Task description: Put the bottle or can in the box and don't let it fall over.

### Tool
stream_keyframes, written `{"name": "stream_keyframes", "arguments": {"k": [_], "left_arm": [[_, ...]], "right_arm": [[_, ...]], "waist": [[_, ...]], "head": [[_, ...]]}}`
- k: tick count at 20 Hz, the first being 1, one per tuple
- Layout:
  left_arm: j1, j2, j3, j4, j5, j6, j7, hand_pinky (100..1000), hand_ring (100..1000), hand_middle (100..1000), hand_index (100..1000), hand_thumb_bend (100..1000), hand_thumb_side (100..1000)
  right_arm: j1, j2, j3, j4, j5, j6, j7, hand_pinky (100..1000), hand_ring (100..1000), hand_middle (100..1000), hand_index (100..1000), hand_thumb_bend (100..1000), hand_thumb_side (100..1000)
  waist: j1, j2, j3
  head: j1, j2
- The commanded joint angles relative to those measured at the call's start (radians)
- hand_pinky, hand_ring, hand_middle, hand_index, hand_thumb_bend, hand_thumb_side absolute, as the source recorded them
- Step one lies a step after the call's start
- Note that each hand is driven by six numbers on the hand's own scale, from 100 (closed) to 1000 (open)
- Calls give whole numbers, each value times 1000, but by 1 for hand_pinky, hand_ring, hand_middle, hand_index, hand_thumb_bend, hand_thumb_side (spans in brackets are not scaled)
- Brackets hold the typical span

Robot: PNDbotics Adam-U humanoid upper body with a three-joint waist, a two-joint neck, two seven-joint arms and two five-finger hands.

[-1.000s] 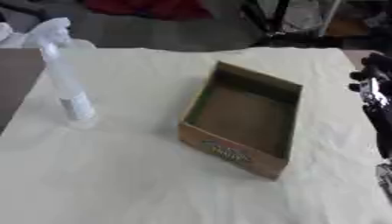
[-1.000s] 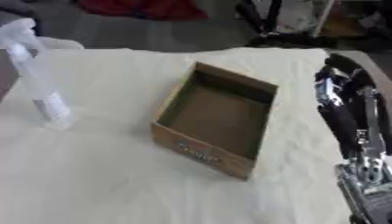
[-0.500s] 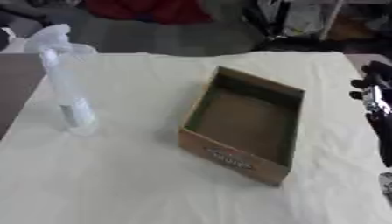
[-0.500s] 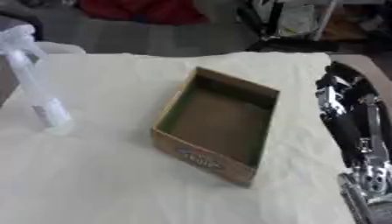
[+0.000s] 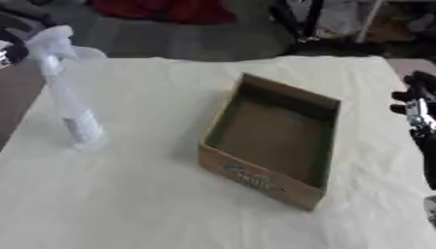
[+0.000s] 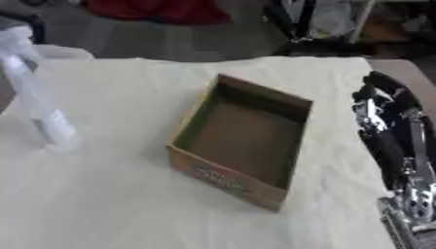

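Bottle: we see a tall, clear plastic spray bottle [image 5: 70,104] with a whitish trigger head and a pale label near its base; it stands upright on the left part of the table, close to the left edge; nothing touches it.

Box: an open brown cardboard box [image 5: 274,147] with a printed front panel sits near the middle of the table, turned at an angle to the table's edges; its inside looks bare to us; the bottle stands well apart from it, to its left and outside it.

Right hand: the robot's black and silver right hand [image 6: 373,104] shows along the right side of the right eye view, over the right edge of the table, with the arm running down to the lower right corner; it is beside the box and apart from it, and well away from the bottle; it holds nothing; we cannot tell whether its fingers are spread or curled.

Left hand: we see just its edge in the top left corner of the left eye view, left of the bottle's trigger head.

Table: a cream-white cloth [image 5: 153,194] with soft wrinkles covers the table; a strip of darker tabletop shows past its left edge.

Background: beyond the far edge lie a grey floor, a red heap of fabric [image 5: 162,9] and dark stands or legs [image 5: 311,24], too blurred for us to make out further.
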Motion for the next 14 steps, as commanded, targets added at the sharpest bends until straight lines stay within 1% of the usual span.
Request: {"name": "stream_keyframes", "arguments": {"k": [1, 6, 8, 14], "left_arm": [[-36, 17, 16, -6, -6, -14, 10, 911, 775, 836, 878, 352, 712], [-72, 8, 23, -4, -10, -22, 51, 908, 770, 830, 876, 359, 746], [-87, 0, 21, 2, -15, -23, 63, 908, 771, 831, 877, 357, 730], [-114, -21, 16, 13, -29, -26, 71, 913, 778, 837, 882, 367, 745]], "right_arm": [[-12, -14, -1, -13, 3, 0, 4, 713, 740, 790, 822, 100, 542], [-16, -13, 3, -13, 5, 1, 6, 714, 740, 790, 822, 100, 547], [-19, -15, 5, -13, 5, 2, 7, 714, 741, 790, 822, 100, 547], [-27, -16, 9, -13, 5, 3, 12, 714, 741, 791, 821, 100, 554]], "waist": [[4, -9, -2], [7, 0, -10], [10, 4, -17], [16, 11, -41]], "head": [[5, -16], [19, -17], [26, -21], [36, -30]]}}
